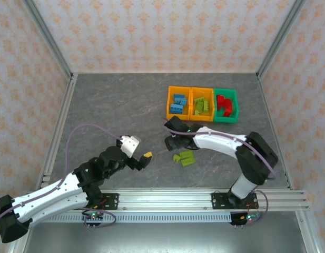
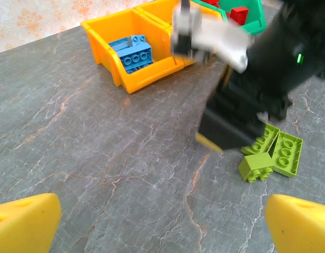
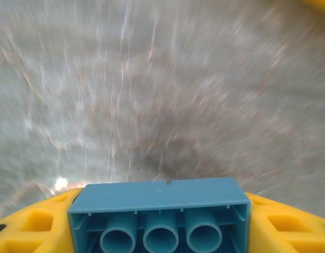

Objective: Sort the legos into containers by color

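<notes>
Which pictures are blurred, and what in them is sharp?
Right wrist view: table streaked by motion blur, blue brick between the yellow fingers sharp. Left wrist view: right arm smeared, green bricks and orange bin sharp. Top view: sharp overall.

blue legos fill an orange bin; lime legos lie outside.

Blue brick, lime bricks, grey veined table
</notes>
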You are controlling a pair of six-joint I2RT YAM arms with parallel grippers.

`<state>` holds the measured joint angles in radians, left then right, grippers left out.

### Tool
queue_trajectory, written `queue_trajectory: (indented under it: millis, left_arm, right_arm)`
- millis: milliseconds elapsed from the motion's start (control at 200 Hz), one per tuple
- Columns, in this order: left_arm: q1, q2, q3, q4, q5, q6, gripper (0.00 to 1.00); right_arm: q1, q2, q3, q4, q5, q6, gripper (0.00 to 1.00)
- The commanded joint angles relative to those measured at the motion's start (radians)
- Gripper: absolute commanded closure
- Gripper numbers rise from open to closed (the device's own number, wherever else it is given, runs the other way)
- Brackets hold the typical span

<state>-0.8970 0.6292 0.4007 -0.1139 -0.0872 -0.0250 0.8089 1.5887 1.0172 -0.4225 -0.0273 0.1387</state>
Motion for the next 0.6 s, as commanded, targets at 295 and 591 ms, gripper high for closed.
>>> queue_trajectory:
  millis: [295, 591]
  left_arm:
    - [0.000, -0.009, -0.005, 0.017, -0.010, 0.008, 0.00]
    - [0.000, -0.010, -0.007, 0.016, -0.020, 0.010, 0.00]
  right_arm:
    - [-0.208, 0.233, 0.410, 0.162, 0.298, 0.006, 0.46]
    - [-0.270, 0.443, 0.705, 0.020, 0.209, 0.014, 0.15]
